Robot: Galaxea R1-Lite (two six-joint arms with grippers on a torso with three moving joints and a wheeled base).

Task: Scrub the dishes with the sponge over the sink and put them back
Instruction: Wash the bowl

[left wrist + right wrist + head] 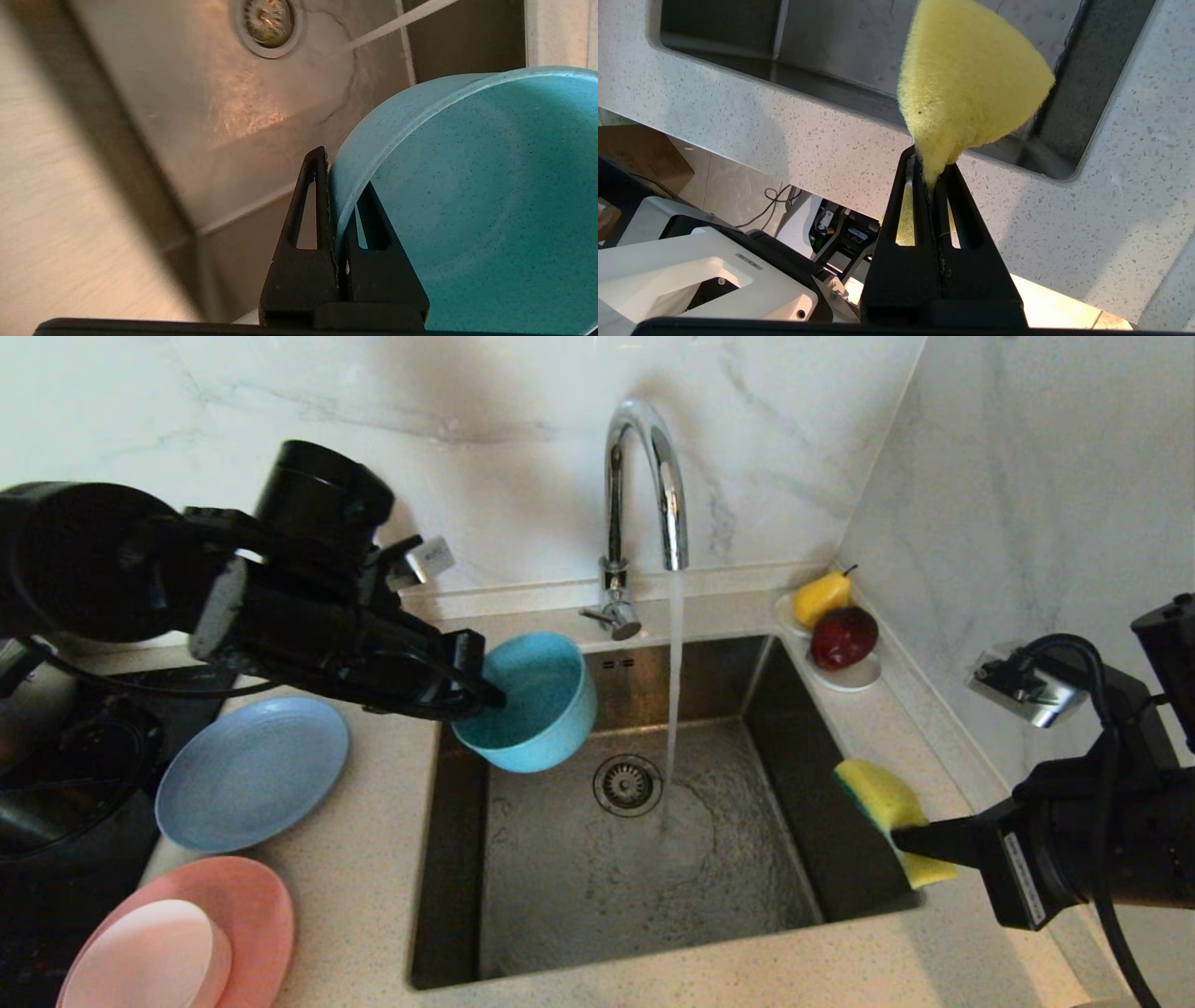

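My left gripper point(481, 683) is shut on the rim of the teal bowl point(534, 702) and holds it tilted over the back left corner of the steel sink point(794, 868). In the left wrist view the gripper point(340, 179) pinches the teal bowl's point(467, 205) wall, one finger inside and one outside. My right gripper point(904, 840) is shut on the yellow sponge point(887, 803) with its green face, at the sink's right edge. The right wrist view shows the sponge point(971, 79) squeezed in the gripper point(931, 165). A blue plate point(250, 773), a pink plate point(252, 905) and a pale pink bowl point(149, 957) rest on the left counter.
Water runs from the chrome faucet point(644, 485) into the basin beside the drain strainer point(627, 784). A small white dish point(854, 679) with a pear and a red fruit stands at the back right corner. A dark stovetop point(65, 775) lies at the far left.
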